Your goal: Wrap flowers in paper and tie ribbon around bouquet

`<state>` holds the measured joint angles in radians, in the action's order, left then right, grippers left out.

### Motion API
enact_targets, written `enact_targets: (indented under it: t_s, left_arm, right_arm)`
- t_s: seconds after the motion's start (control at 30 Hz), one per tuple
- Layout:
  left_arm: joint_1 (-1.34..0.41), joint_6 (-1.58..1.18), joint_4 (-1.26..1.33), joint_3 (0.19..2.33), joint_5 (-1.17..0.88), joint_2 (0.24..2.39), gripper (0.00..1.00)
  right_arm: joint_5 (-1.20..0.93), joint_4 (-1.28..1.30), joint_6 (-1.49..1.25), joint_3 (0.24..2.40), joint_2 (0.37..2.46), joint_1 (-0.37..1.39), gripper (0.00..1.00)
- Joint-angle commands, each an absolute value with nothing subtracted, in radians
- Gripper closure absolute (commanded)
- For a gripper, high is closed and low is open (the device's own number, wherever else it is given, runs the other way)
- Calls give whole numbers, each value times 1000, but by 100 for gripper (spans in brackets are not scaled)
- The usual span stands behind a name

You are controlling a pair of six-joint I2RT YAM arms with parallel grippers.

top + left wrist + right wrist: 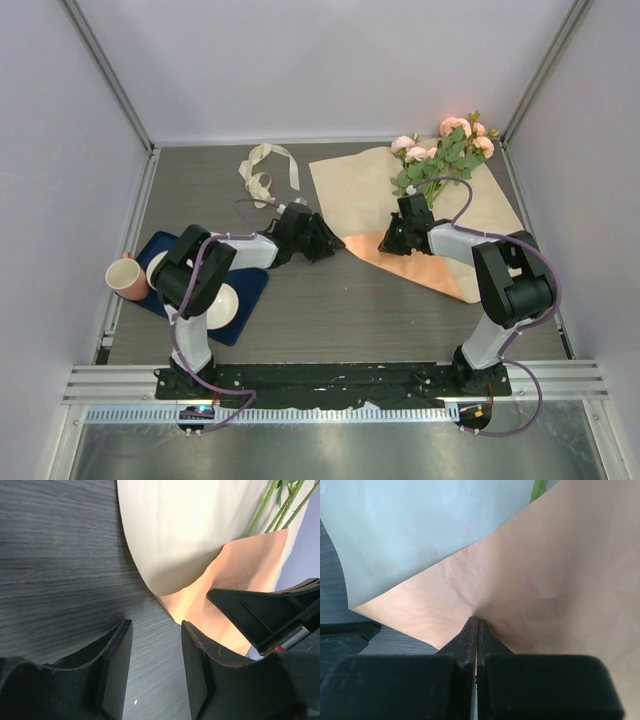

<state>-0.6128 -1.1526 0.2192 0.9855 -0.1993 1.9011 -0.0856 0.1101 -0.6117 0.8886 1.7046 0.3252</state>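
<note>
As right jaws pinch paper [545, 575] (folded), left gape.

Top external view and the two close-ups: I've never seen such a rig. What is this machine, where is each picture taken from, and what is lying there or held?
Two robot arms are bolted at the near edge of a table. The wide picture looks down from above and behind them. Each close-up comes from a camera on one wrist, showing its own pincer. On the table lie a cream paper with pink flowers on its far right part, a curled ribbon left of it, and a blue tray and pink cup at the left. The right pincer is shut on the paper's near corner, folded over to show orange. The left pincer is open and empty, close to that fold.
</note>
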Motion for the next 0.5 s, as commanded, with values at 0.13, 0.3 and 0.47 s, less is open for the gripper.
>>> enact_targets:
  t_s: [0.13,0.3,0.47]
  left_arm:
    - [-644,-1157,325,974,-32,1943,55]
    - [-650,-1154,324,986,-9,1956,67]
    - [-655,-1106,321,1003,31,1944,78]
  right_arm:
    - [-107,106,-597,893,1732,328,99]
    - [-107,100,-601,896,1733,327,100]
    - [-110,98,-621,893,1736,319,99]
